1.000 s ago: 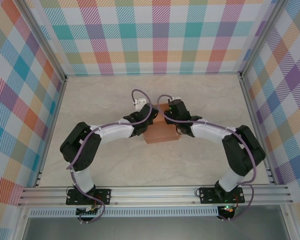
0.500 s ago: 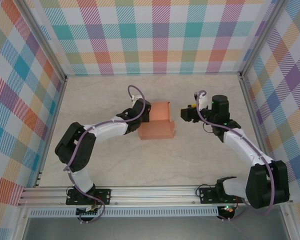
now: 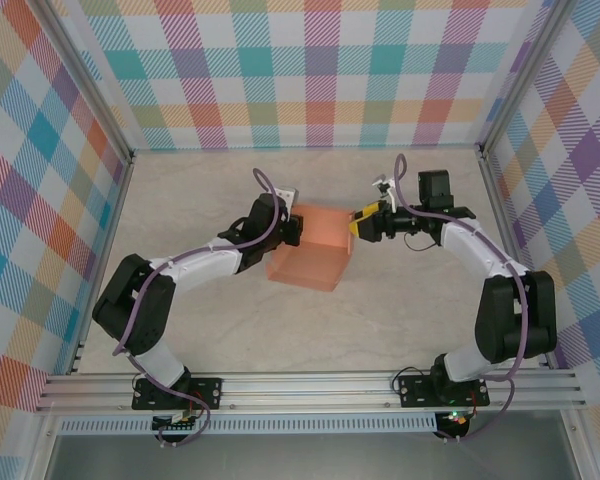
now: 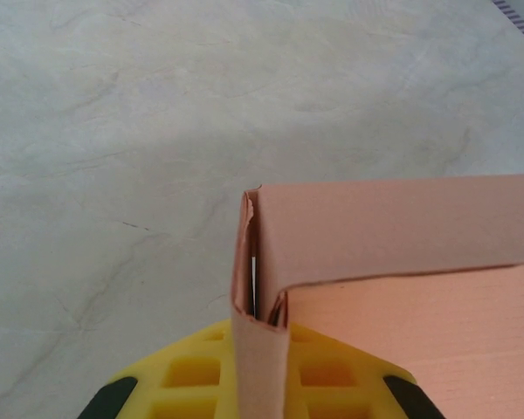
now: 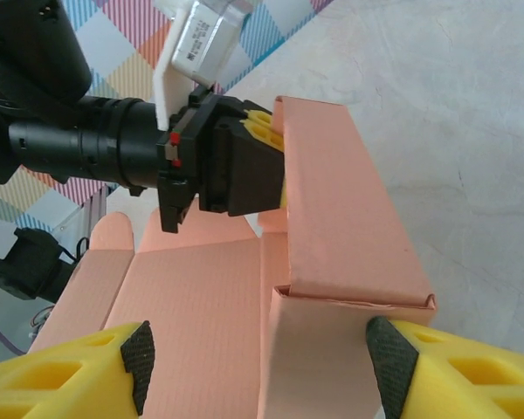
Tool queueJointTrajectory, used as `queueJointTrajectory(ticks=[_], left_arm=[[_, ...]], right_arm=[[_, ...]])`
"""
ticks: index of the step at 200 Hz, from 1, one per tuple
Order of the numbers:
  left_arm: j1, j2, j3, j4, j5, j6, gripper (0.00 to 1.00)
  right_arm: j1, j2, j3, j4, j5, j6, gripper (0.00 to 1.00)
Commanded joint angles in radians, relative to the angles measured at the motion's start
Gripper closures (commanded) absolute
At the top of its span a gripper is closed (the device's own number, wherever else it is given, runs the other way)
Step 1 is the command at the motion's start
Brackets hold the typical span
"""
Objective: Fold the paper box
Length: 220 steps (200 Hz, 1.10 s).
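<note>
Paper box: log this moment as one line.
left gripper: shut on paper box wall | right gripper: open, around box's other end | fold: unfinished

Seen from above, hidden under the left gripper (image 3: 292, 229): part of the left edge of the paper box (image 3: 315, 250). Too small there to read how either pair of jaws stands.

In the left wrist view, cropped by the bottom edge: the yellow fingers (image 4: 188, 374) and the card strip pinched between them. Box wall lost past the right edge.

In the right wrist view, cut off at the bottom: the right gripper (image 5: 262, 375), both fingers, and the box's near wall. Half hidden behind the far flap: the left gripper's pads, possibly clamping it.
</note>
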Motion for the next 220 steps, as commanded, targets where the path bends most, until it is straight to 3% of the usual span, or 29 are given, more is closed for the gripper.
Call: queueJointTrajectory(ticks=[1, 58, 91, 130, 178, 220], left_arm=[[0.008, -0.024, -0.006, 0.074, 0.066, 0.008, 1.0], [0.008, -0.024, -0.017, 0.1, 0.091, -0.008, 1.0], [0.008, -0.019, -0.025, 0.117, 0.115, -0.013, 1.0], [0.008, -0.009, -0.012, 0.108, 0.121, -0.015, 1.0], [0.005, 0.013, 0.005, 0.109, 0.12, -0.027, 1.0], [0.003, 0.024, 0.007, 0.118, 0.103, -0.042, 1.0]], right_arm=[[0.012, 0.01, 0.02, -0.017, 0.029, 0.016, 0.32], [0.023, 0.031, 0.017, -0.004, 0.147, 0.058, 0.34], [0.023, 0.046, 0.02, 0.005, 0.12, 0.06, 0.34], [0.034, 0.057, 0.036, -0.003, 0.085, 0.068, 0.55], [0.064, 0.066, 0.017, 0.011, 0.216, 0.169, 0.71], [0.114, 0.071, -0.011, 0.035, 0.421, 0.252, 0.71]])
